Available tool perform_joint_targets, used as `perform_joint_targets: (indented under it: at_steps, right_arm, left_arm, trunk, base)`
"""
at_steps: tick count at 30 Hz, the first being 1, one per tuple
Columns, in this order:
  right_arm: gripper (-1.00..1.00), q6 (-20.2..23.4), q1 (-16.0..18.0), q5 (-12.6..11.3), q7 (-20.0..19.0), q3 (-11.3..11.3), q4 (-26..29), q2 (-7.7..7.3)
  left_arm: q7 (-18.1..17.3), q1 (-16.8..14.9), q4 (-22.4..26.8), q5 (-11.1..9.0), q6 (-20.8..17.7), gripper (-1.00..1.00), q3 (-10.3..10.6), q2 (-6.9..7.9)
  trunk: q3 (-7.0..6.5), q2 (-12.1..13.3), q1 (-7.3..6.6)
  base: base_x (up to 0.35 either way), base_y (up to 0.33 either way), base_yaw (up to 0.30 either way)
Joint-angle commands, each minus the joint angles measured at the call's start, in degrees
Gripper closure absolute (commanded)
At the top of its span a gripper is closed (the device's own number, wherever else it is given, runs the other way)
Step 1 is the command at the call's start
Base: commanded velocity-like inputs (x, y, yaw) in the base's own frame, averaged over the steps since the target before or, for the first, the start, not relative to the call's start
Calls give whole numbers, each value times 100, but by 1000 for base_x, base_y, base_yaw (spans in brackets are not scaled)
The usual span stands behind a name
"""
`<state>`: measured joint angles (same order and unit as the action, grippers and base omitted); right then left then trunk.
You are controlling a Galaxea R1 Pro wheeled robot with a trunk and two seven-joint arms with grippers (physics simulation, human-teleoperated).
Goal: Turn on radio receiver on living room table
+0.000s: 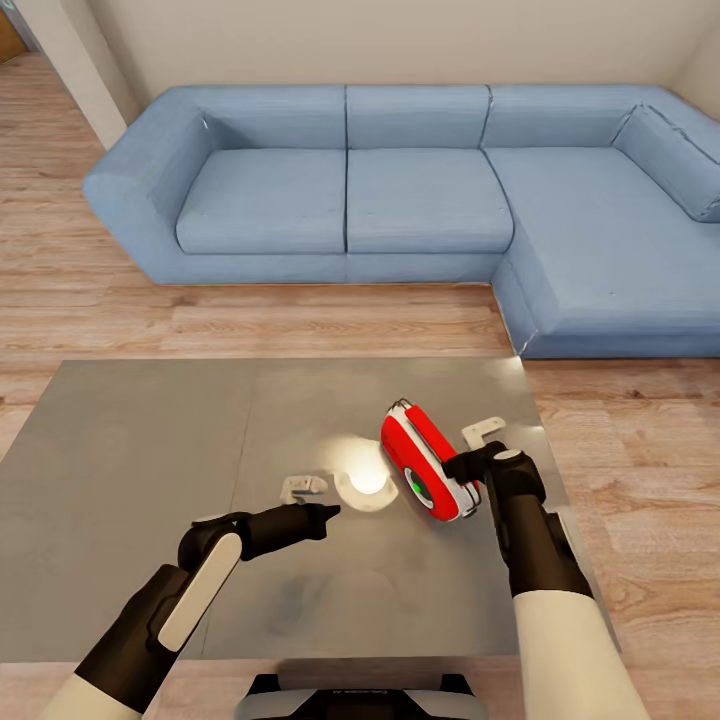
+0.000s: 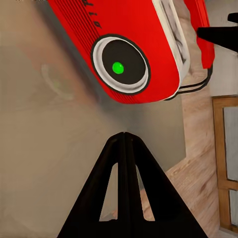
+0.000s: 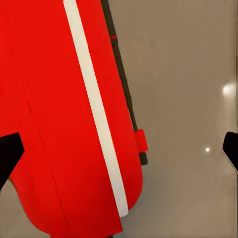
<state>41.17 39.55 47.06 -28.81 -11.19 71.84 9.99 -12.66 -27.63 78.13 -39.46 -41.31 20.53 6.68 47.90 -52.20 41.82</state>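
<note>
Radio receiver lies right of centre on the table, near its right edge, long axis eleven-to-five, dial up. Left gripper pressed together; right gripper spread, apparently touching it.

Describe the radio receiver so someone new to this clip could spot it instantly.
Start at the blue L-shaped sofa, then drop to the grey table in front of it. The radio receiver sits tilted on the table's right part, beside the right gripper. It is the one bright red thing there, with a white band and a round dial glowing green.
</note>
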Motion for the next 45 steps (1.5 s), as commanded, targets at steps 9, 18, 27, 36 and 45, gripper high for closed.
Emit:
perform_joint_targets:
  at_steps: [9, 18, 27, 36, 45]
  right_arm:
    - [-100, 1454, 0, 40, -1093, 494, 1523, -38]
    - [-100, 1883, 0, 58, -1394, 685, 1693, -59]
    - [-100, 1883, 0, 58, -1408, 697, 1701, -67]
    - [-100, 1883, 0, 60, -1403, 695, 1693, -76]
    - [-100, 1845, 0, 66, -1401, 648, 1693, -76]
  left_arm:
    - [0, 2, 0, 0, 0, 100, 3, 0]
    - [0, 3, 0, -5, 0, 100, 3, 0]
    - [0, 3, 0, -1, 0, 100, 2, 0]
    - [0, 3, 15, -5, 0, 100, 11, 3]
    - [0, 3, 26, -2, 8, 100, 13, 9]
  trunk:
    - [0, 0, 0]
    - [0, 0, 0]
    - [0, 0, 0]
    - [0, 0, 0]
    - [-6, 0, 0]
  base:
    - [0, 0, 0]
    - [0, 0, 0]
    - [0, 0, 0]
    - [-69, 0, 0]
    - [-322, 0, 0]
